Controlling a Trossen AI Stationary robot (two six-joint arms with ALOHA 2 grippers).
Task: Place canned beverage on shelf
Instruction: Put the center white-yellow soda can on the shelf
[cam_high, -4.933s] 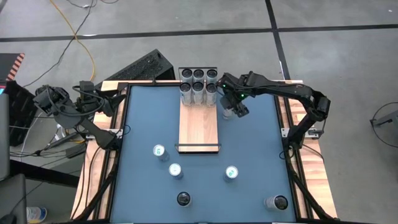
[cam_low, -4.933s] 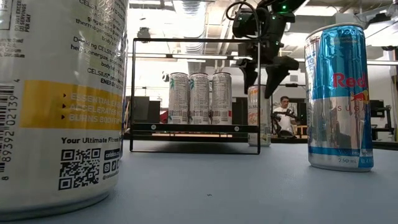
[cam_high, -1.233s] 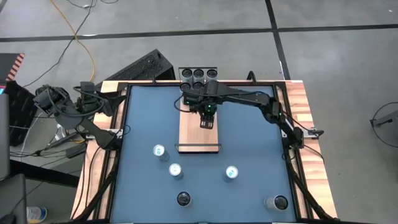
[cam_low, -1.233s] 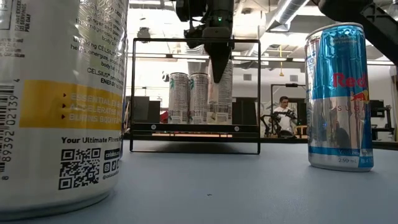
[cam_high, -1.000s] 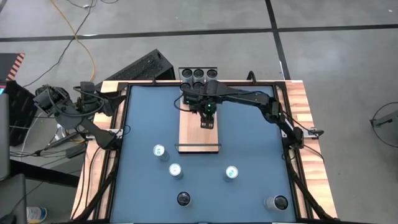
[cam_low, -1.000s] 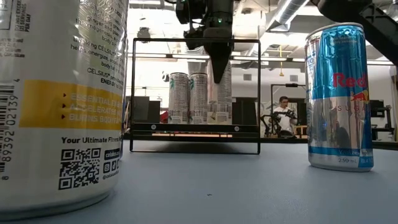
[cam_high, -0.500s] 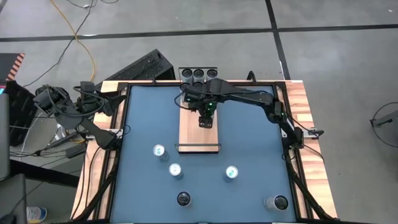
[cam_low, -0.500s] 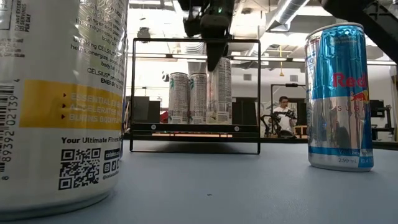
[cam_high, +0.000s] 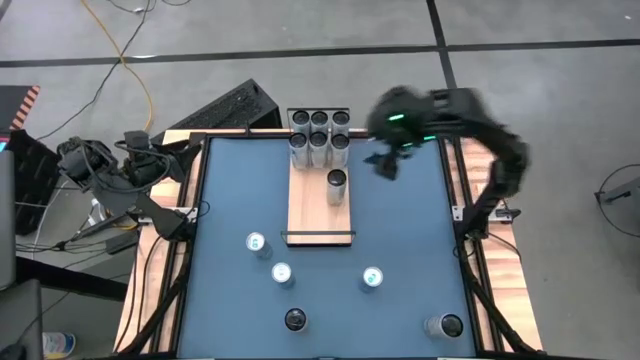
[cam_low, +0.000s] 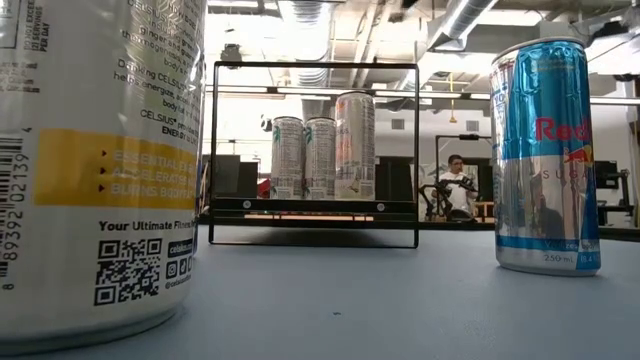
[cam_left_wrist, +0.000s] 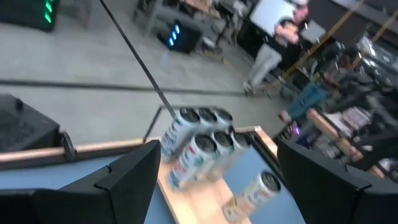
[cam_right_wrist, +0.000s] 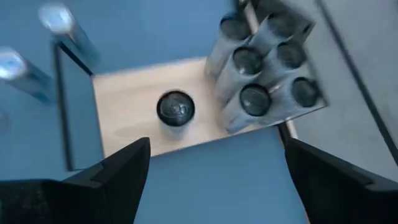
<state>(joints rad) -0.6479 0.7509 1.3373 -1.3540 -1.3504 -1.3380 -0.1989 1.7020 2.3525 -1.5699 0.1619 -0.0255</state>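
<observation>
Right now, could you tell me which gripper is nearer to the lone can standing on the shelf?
The right gripper, open, is high above the table, right of the shelf, moving up and away from the lone can. The left gripper waits beyond the table's far-left corner.

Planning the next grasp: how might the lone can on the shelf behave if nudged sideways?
The lone can is tall and slim, standing upright on the shelf, so it would probably tip rather than slide. Its round metal wall looks smooth, so likely slippery, and it would roll once down. Whether it is full or empty cannot be told.
</observation>
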